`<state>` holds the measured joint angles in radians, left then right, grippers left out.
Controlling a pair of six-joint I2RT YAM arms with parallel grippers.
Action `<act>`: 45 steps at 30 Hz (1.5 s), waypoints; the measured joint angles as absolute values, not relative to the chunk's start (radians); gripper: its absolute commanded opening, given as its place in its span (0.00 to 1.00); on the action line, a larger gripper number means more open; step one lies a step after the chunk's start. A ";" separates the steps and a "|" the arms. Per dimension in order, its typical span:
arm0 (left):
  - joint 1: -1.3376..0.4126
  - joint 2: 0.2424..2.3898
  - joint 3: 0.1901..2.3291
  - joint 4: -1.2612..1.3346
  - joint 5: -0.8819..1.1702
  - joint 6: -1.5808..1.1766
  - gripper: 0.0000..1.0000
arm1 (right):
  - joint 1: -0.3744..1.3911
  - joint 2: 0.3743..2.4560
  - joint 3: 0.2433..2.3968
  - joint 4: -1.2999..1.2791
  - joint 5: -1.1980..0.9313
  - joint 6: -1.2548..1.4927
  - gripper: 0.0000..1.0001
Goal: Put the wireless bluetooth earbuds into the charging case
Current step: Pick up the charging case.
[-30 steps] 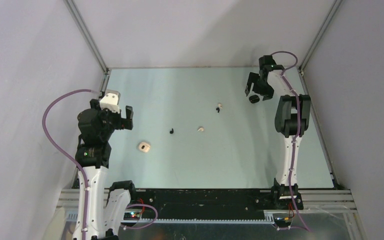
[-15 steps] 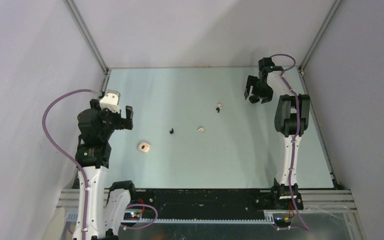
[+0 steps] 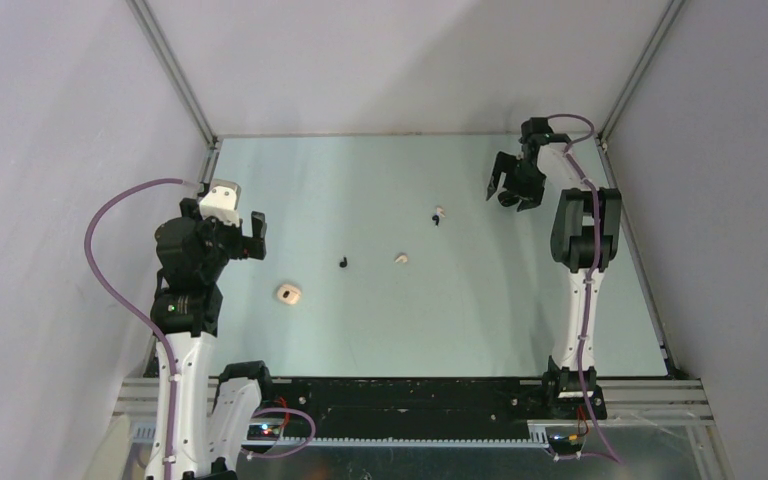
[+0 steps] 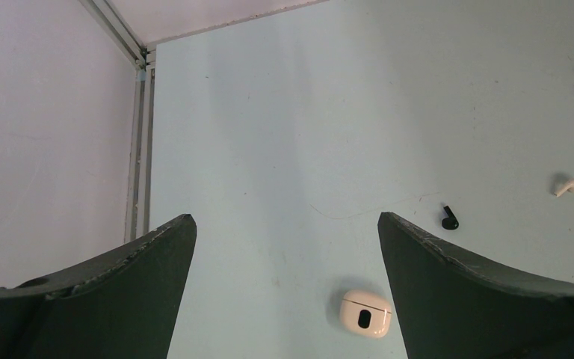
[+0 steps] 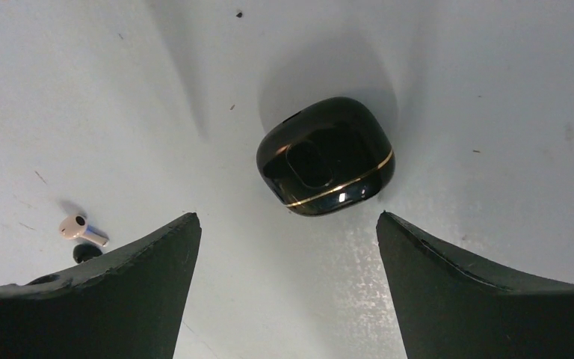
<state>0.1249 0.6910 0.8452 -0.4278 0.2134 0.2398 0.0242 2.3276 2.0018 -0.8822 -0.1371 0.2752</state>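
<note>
A closed black charging case with a gold seam lies on the table just ahead of my open right gripper. In the top view that gripper hangs over the case at the far right. A beige earbud and a black earbud lie together to its left. A lone beige earbud and a lone black earbud lie mid-table. A closed beige case sits near my open, empty left gripper, by its right finger.
Grey walls with aluminium frame rails enclose the pale green table on three sides. The left rail runs close to my left gripper. Both arm bases stand on the black rail at the near edge.
My right gripper has shifted slightly and come down over the black case, which now shows less in the top view. The left arm and the earbuds have not moved.
</note>
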 measured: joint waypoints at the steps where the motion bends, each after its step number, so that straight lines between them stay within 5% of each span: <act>1: 0.125 0.691 0.845 -0.428 0.213 0.240 0.99 | 0.024 2.332 2.003 -0.881 -0.141 0.280 0.92; 28: 0.125 0.702 0.845 -0.428 0.213 0.240 0.99 | 0.053 2.439 2.177 -0.884 -0.050 0.310 0.90; 30: 0.125 0.702 0.845 -0.428 0.213 0.240 0.99 | 0.059 2.447 2.187 -0.884 -0.038 0.307 0.86; 36: 0.125 0.702 0.845 -0.428 0.213 0.240 0.99 | 0.072 2.455 2.187 -0.886 -0.030 0.286 0.53; 45: 0.125 0.709 0.845 -0.428 0.213 0.239 0.99 | 0.092 2.461 2.190 -0.884 -0.002 0.247 0.33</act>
<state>0.1249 0.7094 0.8452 -0.4282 0.2131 0.2386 0.0921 2.4611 2.1902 -0.8845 -0.0025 0.2474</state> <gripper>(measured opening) 0.988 0.516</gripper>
